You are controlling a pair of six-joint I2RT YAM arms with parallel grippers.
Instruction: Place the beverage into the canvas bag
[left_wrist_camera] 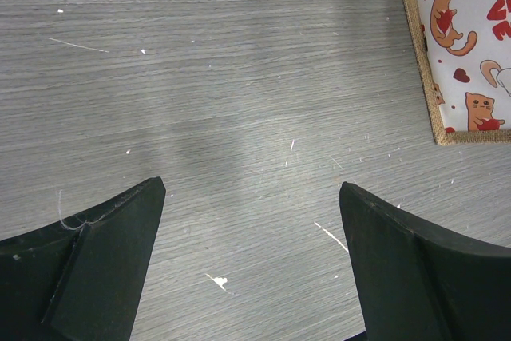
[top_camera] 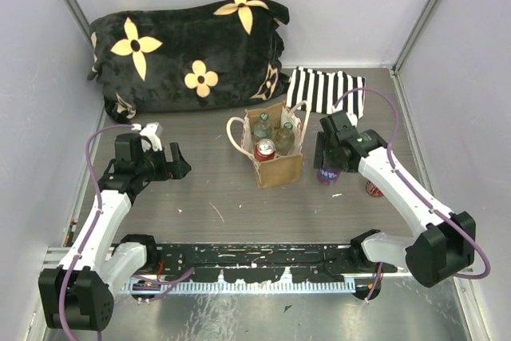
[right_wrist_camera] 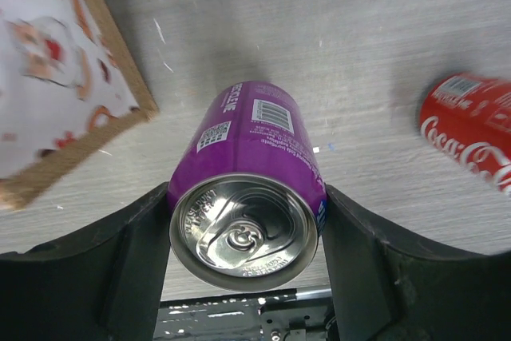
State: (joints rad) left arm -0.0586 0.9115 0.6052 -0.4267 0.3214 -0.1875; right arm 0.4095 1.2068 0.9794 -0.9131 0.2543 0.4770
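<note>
The canvas bag (top_camera: pixel 275 167) stands open at the table's middle with two green bottles (top_camera: pixel 274 132) and a red can (top_camera: pixel 265 149) inside. Its cat-print side shows in the left wrist view (left_wrist_camera: pixel 463 45) and in the right wrist view (right_wrist_camera: pixel 56 85). My right gripper (top_camera: pixel 330 167) is shut on a purple can (right_wrist_camera: pixel 247 197), upright just right of the bag; the fingers (right_wrist_camera: pixel 363 253) press both its sides. The purple can also shows in the top view (top_camera: pixel 328 174). My left gripper (top_camera: pixel 172 161) is open and empty over bare table, well left of the bag.
A red cola can (right_wrist_camera: pixel 471 137) lies on its side right of the purple can, seen in the top view too (top_camera: pixel 374 189). A black floral cushion (top_camera: pixel 188 53) and a striped cloth (top_camera: pixel 323 89) lie at the back. Walls close in both sides.
</note>
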